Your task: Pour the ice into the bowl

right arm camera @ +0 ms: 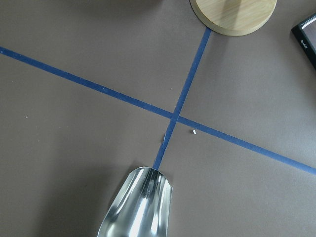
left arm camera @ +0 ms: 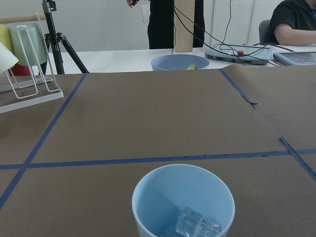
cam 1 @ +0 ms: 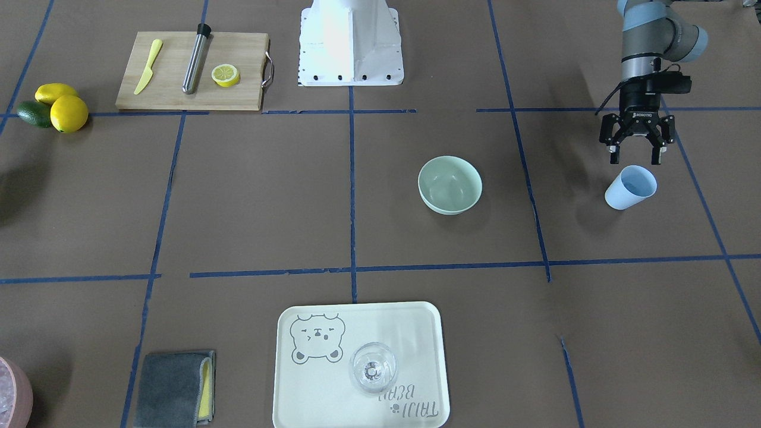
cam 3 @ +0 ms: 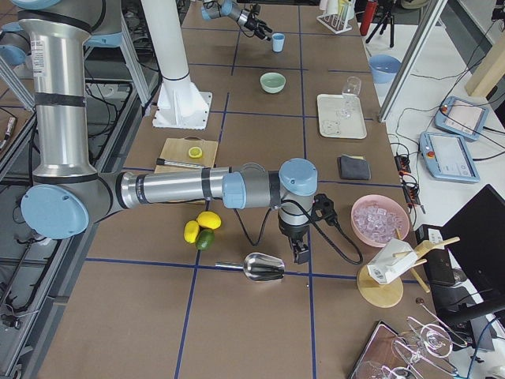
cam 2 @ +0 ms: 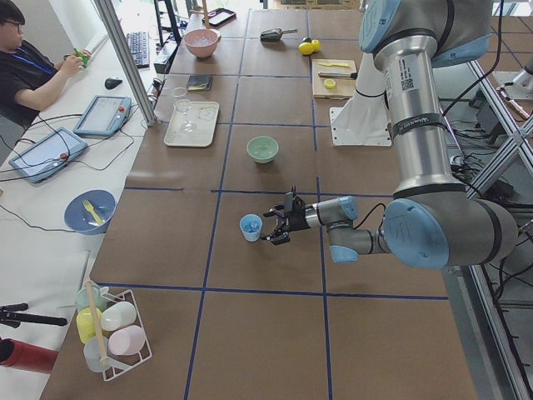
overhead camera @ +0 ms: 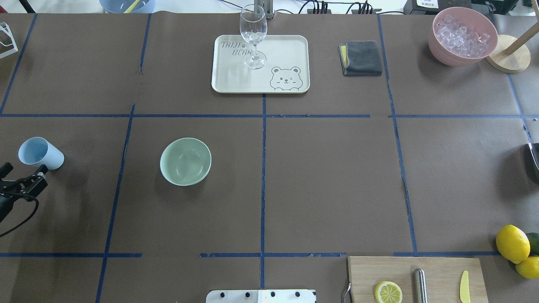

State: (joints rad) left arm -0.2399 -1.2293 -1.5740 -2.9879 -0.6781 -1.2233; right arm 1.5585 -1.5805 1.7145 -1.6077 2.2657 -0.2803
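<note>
1 round pale mint-green bowl [cam 1: 450, 184] sits mid-bench. Well apart from it, 1 light blue plastic cup [cam 1: 630, 187] holds at least 2 small clear ice cubes [left arm camera: 197, 226]. The left claw [cam 1: 635, 159] hangs spread just beside the cup. The right claw [cam 3: 301, 254] is near 1 metal scoop [cam 3: 264, 267]; whether it is apart or together I cannot tell. The bench [cam 1: 238, 208] is brown paper gridded with blue tape, and 1 person [cam 2: 29, 71] sits at a white side desk

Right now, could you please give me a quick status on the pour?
Left tool open beside blue cup, not gripping. Ice in cup; bowl empty. Right tool by scoop, state unclear. Nothing between cup and bowl.
</note>
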